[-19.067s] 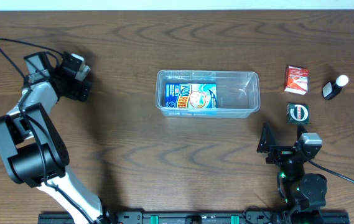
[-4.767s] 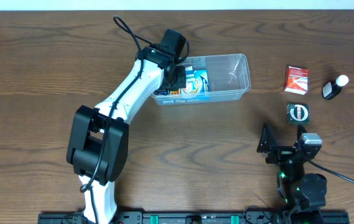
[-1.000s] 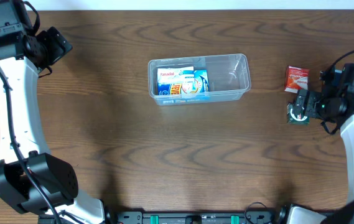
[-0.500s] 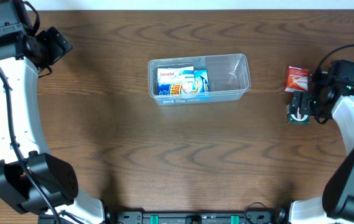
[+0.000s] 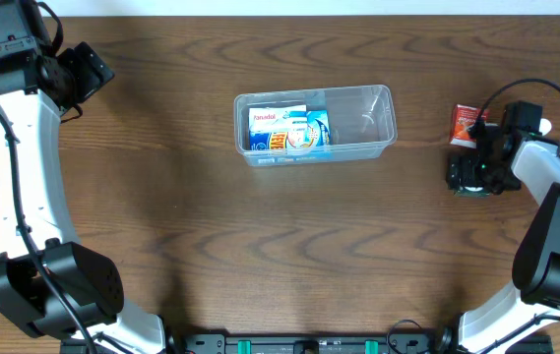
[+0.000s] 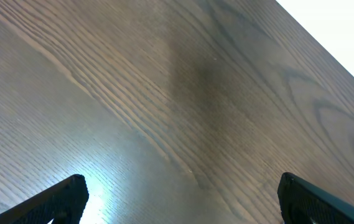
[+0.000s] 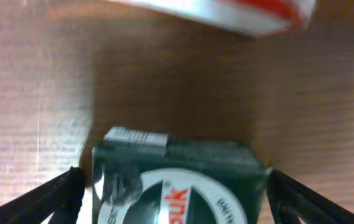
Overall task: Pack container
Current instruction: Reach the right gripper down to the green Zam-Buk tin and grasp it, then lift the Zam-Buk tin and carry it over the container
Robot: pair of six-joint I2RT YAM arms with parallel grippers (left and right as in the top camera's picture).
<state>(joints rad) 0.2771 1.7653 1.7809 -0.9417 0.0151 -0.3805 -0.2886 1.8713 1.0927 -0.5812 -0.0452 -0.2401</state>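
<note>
The clear plastic container [image 5: 358, 123] stands at the table's middle back, with blue boxes [image 5: 287, 130] in its left half. My right gripper [image 5: 470, 173] is open and low over a dark green box [image 5: 465, 183] with a white round label. In the right wrist view that box [image 7: 177, 177] fills the space between my fingertips [image 7: 68, 190], which stand on either side of it. A red and white box [image 5: 466, 122] lies just behind it and also shows in the right wrist view [image 7: 226, 9]. My left gripper [image 5: 90, 71] is open and empty at the far left back.
A small bottle's white cap [image 5: 544, 125] shows behind my right arm. The left wrist view shows bare wood under the left gripper [image 6: 180, 208]. The table's back edge runs just behind the left arm.
My right gripper has come down over the dark green box, so its fingers now stand on either side of it. The left arm has risen and moved to the far left back, and the container has shifted slightly back and left.
</note>
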